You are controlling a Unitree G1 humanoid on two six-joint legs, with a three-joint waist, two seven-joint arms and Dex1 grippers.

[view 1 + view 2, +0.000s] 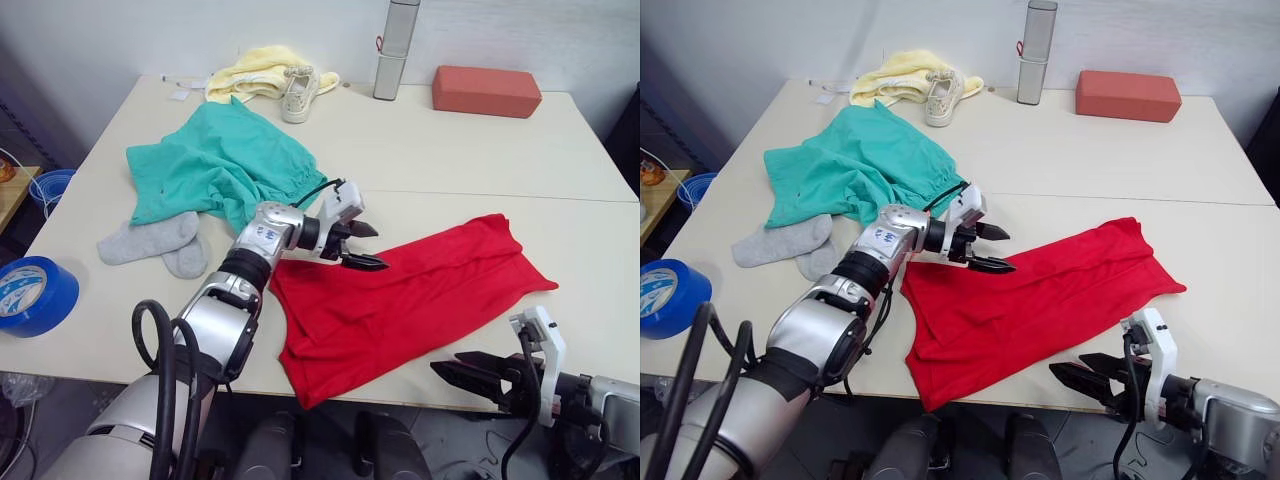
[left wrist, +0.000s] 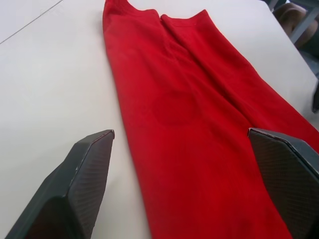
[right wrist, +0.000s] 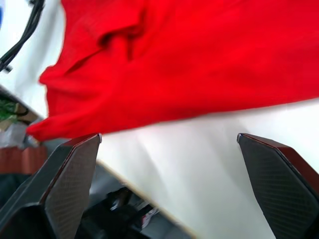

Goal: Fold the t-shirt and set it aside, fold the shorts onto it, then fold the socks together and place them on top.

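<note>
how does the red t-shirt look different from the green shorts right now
The t-shirt is bright red and lies folded in a long band near the table's front edge, between both open grippers. The shorts are teal-green, loosely bunched farther back, with the left arm reaching past them. The t-shirt is larger. The shorts overlap the grey socks; the t-shirt touches no other garment. Both are soft, unstacked garments.

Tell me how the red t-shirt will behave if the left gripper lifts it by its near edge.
Probably floppy: the t-shirt lies flat with soft creases, so it should drape and sag from the left gripper. Likely light, being thin cloth. One corner overhangs the table edge, so a pull may drag it along rather than lift it cleanly.
</note>
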